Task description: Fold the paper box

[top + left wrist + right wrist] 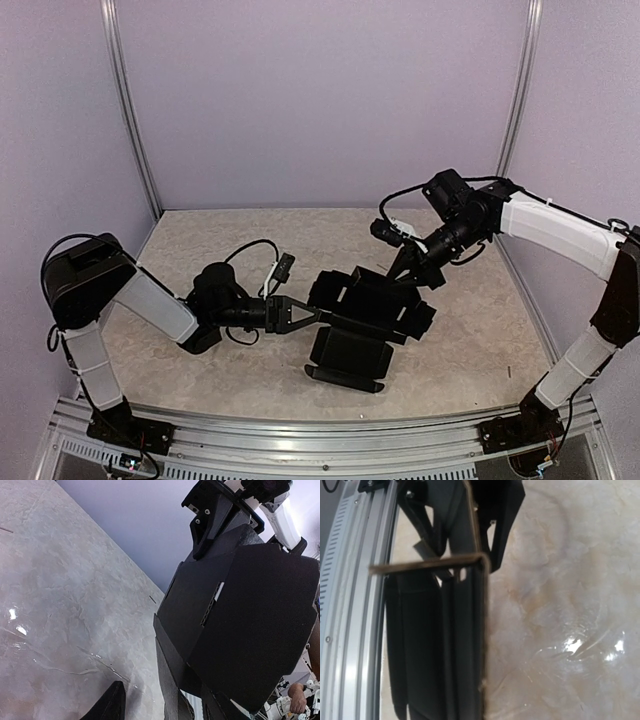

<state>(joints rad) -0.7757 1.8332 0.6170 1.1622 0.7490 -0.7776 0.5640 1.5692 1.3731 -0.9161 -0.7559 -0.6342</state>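
1. Matte black card: the paper box (365, 318) is held up above the pale marbled worktop (200, 250) between the two grippers. It is partly folded, with several flaps spread flat and one panel lifted.
2. The right gripper (405, 272) sits over the far right edge of the box and is clenched on the lifted panel.
3. In the right wrist view, the brown cut edge of the card runs straight up between the fingers of the right gripper (470, 555). The rest of the box (435, 645) hangs below the fingertips. An aluminium rail (350, 580) runs along the side of the box away from the bare worktop.
4. In the left wrist view, the same grip shows from the other side. The right gripper (215, 525) holds the top of the tilted panel (245, 620), and a narrow slot (217, 592) cut into the panel shows pale.
5. The left gripper (318, 315) points at the near left edge of the box with its jaws spread, released.
6. Both of its fingers (111, 705) show in the left wrist view, with an edge of the card between them. Whether the tips touch the box cannot be told.
7. A flat flap (345, 358) hangs above the worktop beyond the left gripper's tips, nearer the arm bases.
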